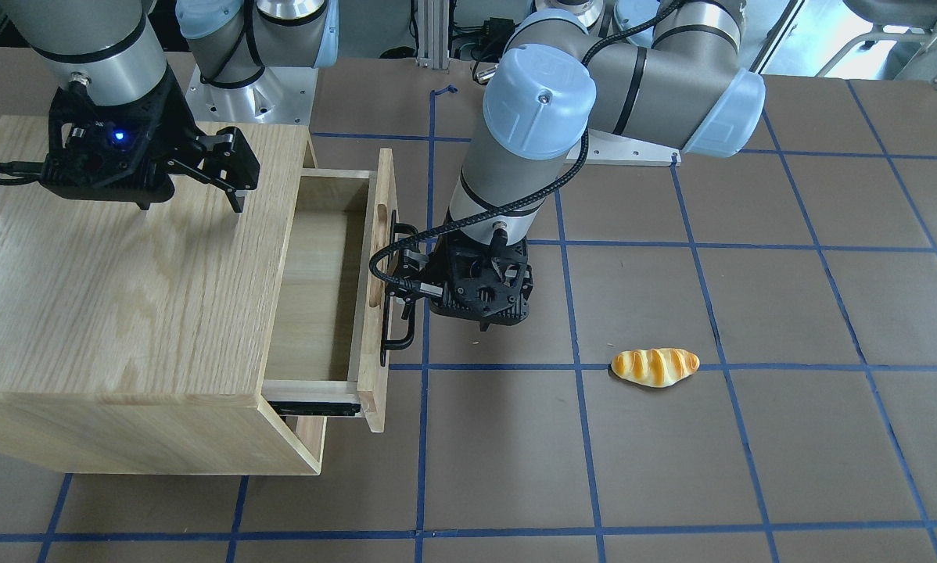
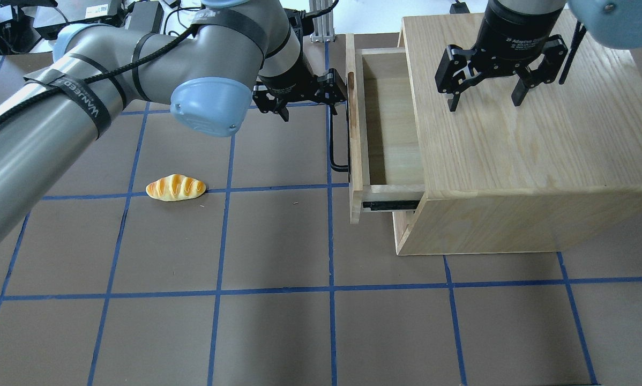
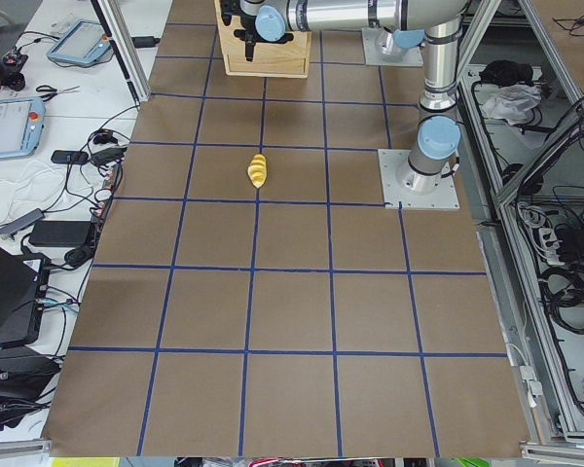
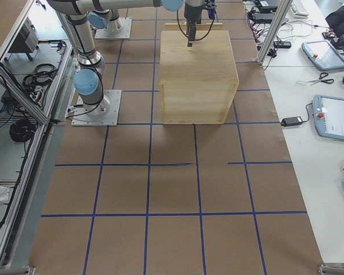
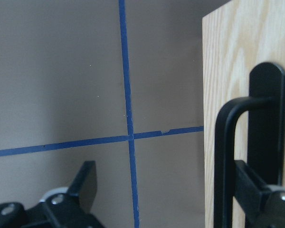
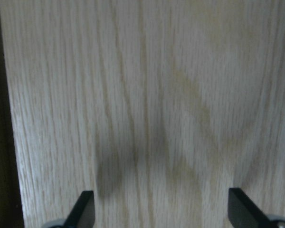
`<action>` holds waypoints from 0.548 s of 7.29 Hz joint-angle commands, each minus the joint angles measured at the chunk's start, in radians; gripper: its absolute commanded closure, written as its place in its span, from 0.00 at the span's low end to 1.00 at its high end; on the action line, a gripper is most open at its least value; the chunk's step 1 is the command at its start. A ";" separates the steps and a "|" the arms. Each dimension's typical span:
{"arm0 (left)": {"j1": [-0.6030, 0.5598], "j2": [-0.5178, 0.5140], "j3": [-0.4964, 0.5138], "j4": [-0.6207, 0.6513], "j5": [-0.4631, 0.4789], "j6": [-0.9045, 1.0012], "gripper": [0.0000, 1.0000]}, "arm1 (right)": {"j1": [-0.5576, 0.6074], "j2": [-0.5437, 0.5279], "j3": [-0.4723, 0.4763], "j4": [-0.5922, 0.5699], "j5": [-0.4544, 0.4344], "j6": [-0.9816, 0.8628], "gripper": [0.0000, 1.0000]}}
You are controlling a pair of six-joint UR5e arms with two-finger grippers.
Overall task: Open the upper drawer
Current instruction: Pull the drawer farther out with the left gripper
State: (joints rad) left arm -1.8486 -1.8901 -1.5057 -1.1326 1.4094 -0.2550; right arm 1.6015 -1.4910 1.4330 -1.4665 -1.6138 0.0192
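Across the table, front-facing view: upper drawer (image 1: 321, 262) stands part-way out of the cabinet (image 1: 124, 297), front panel toward the left gripper (image 1: 407, 274). Overhead: that gripper sits at the bar handle (image 2: 331, 140); right gripper (image 2: 484, 103) is spread wide over the cabinet top — contact cannot be confirmed. Left wrist: jaws apart, one finger (image 5: 259, 190) tucked behind the bar, the other clear of it — a hook, not a clamp. Recommendation: draw straight along the slides, finger square behind the bar; sideways drift would likely bind the drawer or shed the hook. Right wrist: same wide spread, oak grain beneath.
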 commanded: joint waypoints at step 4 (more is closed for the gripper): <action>0.011 0.014 -0.001 -0.003 0.040 0.051 0.00 | 0.000 0.000 0.000 0.000 0.000 0.001 0.00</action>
State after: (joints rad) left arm -1.8402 -1.8820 -1.5027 -1.1345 1.4471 -0.2183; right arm 1.6015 -1.4910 1.4333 -1.4665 -1.6137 0.0187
